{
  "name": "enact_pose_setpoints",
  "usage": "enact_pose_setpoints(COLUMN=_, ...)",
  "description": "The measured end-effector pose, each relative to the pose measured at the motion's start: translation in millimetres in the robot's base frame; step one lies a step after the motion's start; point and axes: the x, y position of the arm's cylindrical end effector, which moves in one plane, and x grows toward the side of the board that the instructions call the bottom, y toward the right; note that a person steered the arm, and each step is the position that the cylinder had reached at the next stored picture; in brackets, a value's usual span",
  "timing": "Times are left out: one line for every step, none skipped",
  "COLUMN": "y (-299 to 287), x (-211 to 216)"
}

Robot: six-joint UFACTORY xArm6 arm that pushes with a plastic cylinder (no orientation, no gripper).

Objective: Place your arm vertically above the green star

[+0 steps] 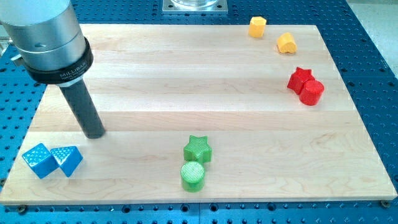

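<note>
Dark rod, one, descending from a silver cylindrical arm housing at the counter's top-left corner; my tip [94,134] rests on the pale wooden counter [186,74] near its left edge. No jaws are fitted, so no spread or pinch can be told; the rod touches no block.

Blue blocks, two: a blue cube [37,160] and a blue wedge-like block [67,160], touching each other, at the bottom-left corner, just below my tip.

Green blocks, two: the green star [198,149] near the middle of the bottom edge, well apart from my tip toward the right edge; a green cylinder [193,176] touching it on the side nearer the bottom edge.

Red blocks, two: a red star [300,79] and a red cylinder [312,92], touching, near the right edge.

Yellow blocks, two: a yellow block [257,27] of unclear shape at the top edge, and a yellow heart [286,43] near it, apart, toward the top-right corner.

Blue perforated metal base [373,62], one, surrounding the counter on all sides.

Total blocks: eight.
</note>
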Motion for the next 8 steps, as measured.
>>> enact_pose_setpoints(y=0, x=0)
enact_pose_setpoints(y=0, x=0)
enact_pose_setpoints(y=25, x=-14)
enact_pose_setpoints(y=82, x=-53)
enact_pose_setpoints(y=162, x=-75)
enact_pose_setpoints(y=246, x=-73)
enact_pose_setpoints(y=293, x=-52)
enact_pose_setpoints(y=276, x=-46)
